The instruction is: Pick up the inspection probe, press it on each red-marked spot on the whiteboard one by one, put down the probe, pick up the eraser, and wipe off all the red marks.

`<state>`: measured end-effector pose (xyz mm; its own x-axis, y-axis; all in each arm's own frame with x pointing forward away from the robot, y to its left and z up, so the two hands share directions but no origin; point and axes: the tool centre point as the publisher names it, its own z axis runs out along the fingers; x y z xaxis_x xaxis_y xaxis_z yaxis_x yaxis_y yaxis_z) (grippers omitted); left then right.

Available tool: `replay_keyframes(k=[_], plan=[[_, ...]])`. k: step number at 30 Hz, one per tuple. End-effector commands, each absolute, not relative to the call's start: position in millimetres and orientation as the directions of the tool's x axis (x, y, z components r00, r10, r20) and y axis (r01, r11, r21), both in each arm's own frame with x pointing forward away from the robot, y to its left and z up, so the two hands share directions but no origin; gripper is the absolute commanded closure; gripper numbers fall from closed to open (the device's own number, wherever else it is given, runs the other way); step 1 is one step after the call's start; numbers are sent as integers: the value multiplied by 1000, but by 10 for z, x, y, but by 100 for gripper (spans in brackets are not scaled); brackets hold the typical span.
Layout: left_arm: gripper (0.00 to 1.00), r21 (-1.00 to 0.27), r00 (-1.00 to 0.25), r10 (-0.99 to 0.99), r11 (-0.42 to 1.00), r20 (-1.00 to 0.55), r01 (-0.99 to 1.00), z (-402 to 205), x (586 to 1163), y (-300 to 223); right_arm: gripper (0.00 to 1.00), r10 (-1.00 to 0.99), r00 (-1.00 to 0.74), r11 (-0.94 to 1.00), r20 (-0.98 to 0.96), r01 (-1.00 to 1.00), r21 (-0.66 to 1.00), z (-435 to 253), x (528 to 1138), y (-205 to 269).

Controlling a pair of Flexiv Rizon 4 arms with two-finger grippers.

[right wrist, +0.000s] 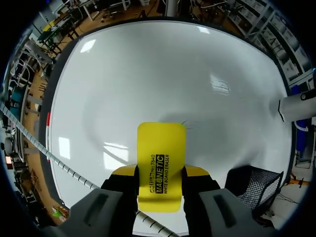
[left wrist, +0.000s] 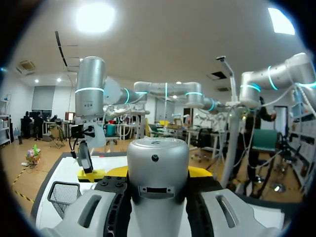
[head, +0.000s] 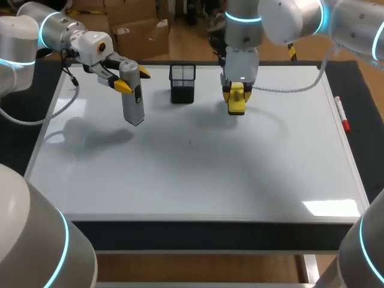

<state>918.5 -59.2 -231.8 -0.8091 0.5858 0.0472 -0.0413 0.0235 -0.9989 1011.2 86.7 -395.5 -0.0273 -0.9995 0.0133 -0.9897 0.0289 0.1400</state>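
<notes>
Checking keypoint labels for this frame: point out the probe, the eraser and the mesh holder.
probe (head: 133,103): head view, middle of its grey body.
eraser (right wrist: 161,145): right wrist view, on its yellow face.
mesh holder (head: 182,83): head view, on its front mesh wall.

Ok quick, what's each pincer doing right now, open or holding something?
Left pincer: closed, holding the probe.
Right pincer: closed, holding the yellow eraser.
</notes>
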Motion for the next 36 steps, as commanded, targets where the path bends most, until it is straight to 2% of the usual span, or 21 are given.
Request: replay_keyframes(k=[1, 25, 26, 27, 28, 36], plan=[[100, -999, -808, 587, 27, 49, -41, -2298, 9190, -590, 100, -999, -27, 30, 17, -982, 187, -4028, 10255, 886], [100, -999, -808, 587, 27, 49, -41, -2298, 9190, -590, 100, -999, -38, 36, -8, -987, 160, -4223, 10566, 819], [100, -999, -808, 587, 27, 49, -41, -2298, 9190, -590, 63, -999, -37, 36, -6, -986, 160, -4224, 10567, 820], [100, -999, -808, 587, 27, 49, -41, -2298, 9190, -590, 7, -999, -36, 34, -6, -987, 160, -4224, 10566, 826], [100, -999, -808, 587, 27, 49, -41, -2298, 9190, -590, 0, -999, -38, 37, -5, -986, 160, -4223, 10562, 829], [100, -999, -808, 587, 27, 49, -41, -2298, 9190, -590, 0, -996, -87, 88, 8, -984, 152, -4154, 10474, 773]])
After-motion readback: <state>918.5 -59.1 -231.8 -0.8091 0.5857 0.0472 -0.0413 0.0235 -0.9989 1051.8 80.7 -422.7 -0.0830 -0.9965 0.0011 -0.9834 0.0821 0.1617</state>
